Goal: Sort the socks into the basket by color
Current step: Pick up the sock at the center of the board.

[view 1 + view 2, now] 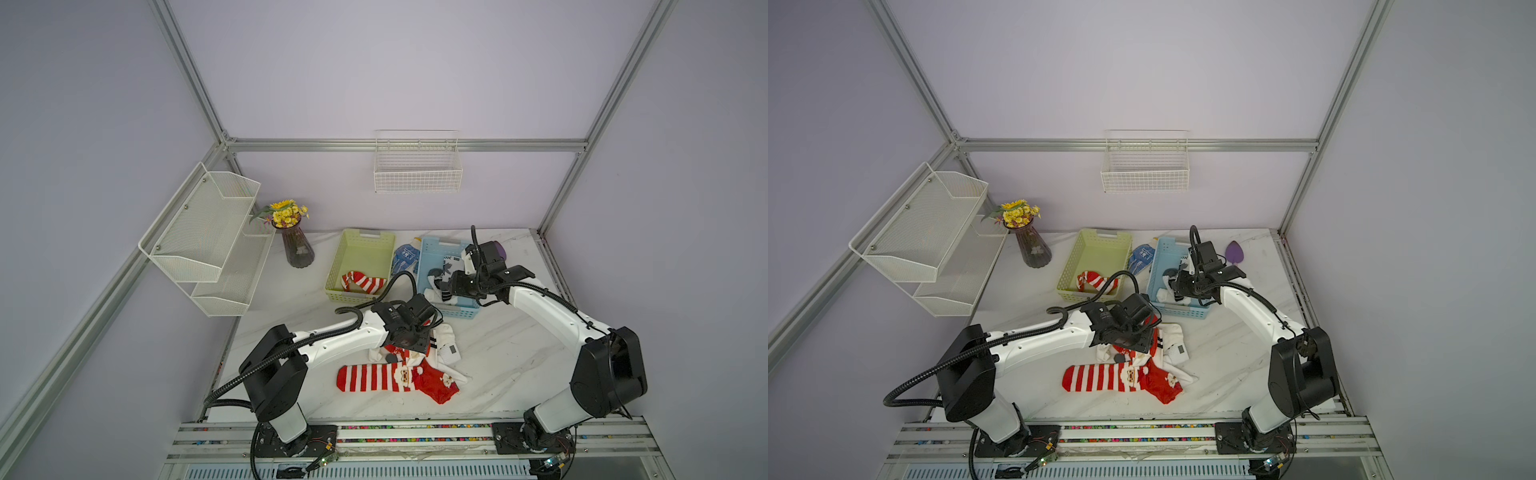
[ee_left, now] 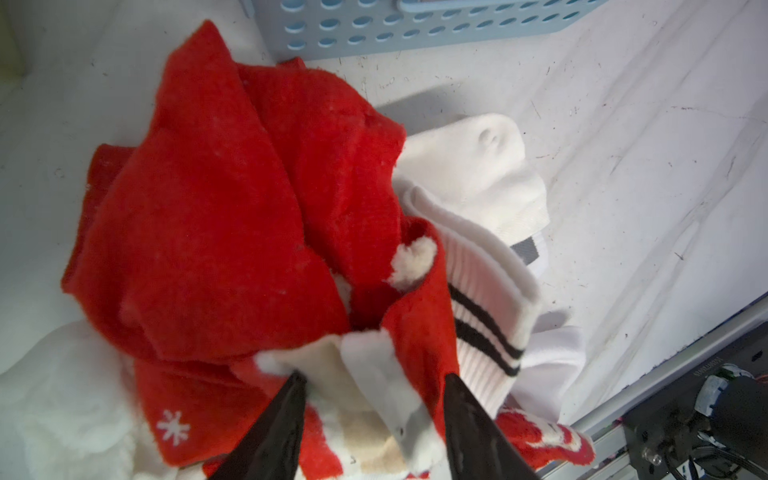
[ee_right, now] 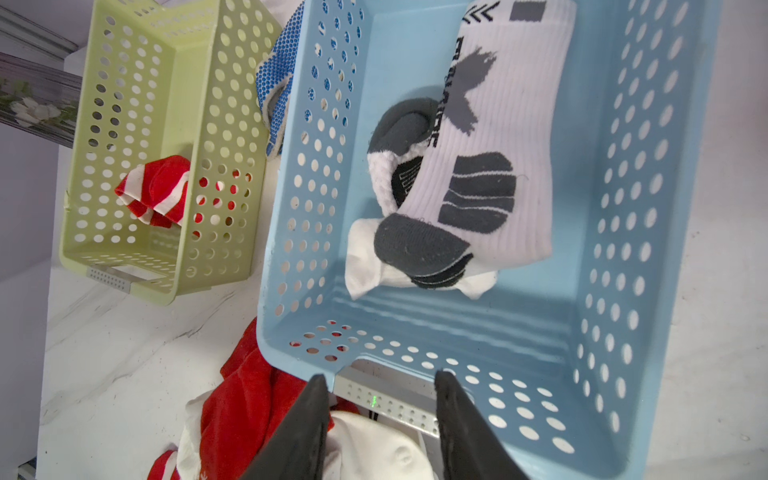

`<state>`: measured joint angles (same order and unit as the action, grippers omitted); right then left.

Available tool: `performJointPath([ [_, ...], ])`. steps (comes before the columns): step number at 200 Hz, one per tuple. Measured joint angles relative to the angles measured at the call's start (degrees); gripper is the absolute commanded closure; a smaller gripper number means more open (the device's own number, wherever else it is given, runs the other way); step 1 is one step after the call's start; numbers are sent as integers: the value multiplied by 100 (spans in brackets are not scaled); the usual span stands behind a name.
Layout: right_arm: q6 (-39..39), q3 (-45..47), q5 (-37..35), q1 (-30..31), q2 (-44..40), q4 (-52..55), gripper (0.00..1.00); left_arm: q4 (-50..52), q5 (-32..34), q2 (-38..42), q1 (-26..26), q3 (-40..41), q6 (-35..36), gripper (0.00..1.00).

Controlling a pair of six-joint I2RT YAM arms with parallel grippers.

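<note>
Jaws of the left gripper (image 2: 374,399) stand apart, straddling a fold of a red sock (image 2: 216,216) on the table (image 1: 498,353). Right gripper (image 3: 380,399) jaws are spread, holding nothing, above the near wall of the blue basket (image 3: 623,249); white socks (image 3: 490,166) lie inside.

Both top views look down from high overhead; both wrist cameras sit close, sharing the blue basket (image 2: 415,25).

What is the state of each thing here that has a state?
green basket, holds one red striped sock
blue basket, holds white socks
sock pile, unsorted on the table
left gripper, jaws astride a red sock, grip unclear
right gripper, open, empty, over blue basket
vase, upright
</note>
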<state>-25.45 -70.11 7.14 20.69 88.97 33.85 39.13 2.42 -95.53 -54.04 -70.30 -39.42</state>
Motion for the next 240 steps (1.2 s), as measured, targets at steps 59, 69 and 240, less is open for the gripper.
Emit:
performJointPath([
  [59, 15, 4, 2, 0, -7, -2, 54, 33, -4, -170, 0, -90, -11, 68],
  [69, 26, 4, 4, 0, -22, -4, 54, 44, -7, -188, 0, -107, 7, 72],
  [240, 31, 4, 162, 0, -59, -125, 54, 184, -219, 195, 0, -260, 52, 95],
])
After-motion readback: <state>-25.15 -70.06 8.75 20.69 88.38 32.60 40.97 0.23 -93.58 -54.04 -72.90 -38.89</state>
